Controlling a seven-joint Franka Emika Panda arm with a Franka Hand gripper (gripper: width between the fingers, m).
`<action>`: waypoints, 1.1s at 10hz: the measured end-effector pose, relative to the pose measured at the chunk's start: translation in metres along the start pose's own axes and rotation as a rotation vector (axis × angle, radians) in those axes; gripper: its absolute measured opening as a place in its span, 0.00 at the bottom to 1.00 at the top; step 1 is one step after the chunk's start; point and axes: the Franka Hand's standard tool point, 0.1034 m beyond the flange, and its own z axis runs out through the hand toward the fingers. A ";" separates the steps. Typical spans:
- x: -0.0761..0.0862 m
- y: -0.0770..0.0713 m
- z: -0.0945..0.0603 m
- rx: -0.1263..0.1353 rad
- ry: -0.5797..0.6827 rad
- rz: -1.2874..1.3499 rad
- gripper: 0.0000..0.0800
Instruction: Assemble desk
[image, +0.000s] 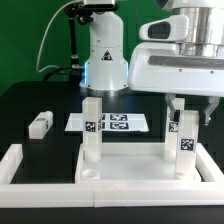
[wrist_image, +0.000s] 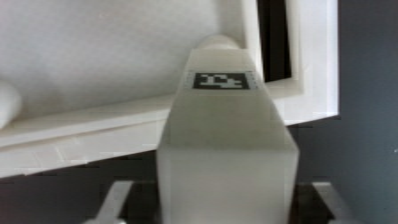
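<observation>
While the white plastic rimmed tabletop panel (image: 130, 168) lies at the bench's near edge, three white square leg blocks stand upright on it.

Two leg blocks stand free near the panel's corners; the gripper (image: 186, 108) is closing on the other leg block (image: 186, 143) (wrist_image: 222, 150), fingers at opposite flat sides. A fourth leg block (image: 40, 124) lies apart on the black bench (image: 30, 100), beyond it the marker board (image: 110, 124). Legs look light, stiff, slick; flat faces suit gripping.

marker board (image: 113, 123) flat on black table (image: 30, 100) | white border wall (image: 12, 160) near edge
</observation>
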 end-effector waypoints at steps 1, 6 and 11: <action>0.000 0.000 0.000 0.000 0.000 0.032 0.36; 0.005 0.003 0.002 0.002 0.015 0.475 0.36; -0.002 -0.006 0.003 0.017 0.005 1.105 0.37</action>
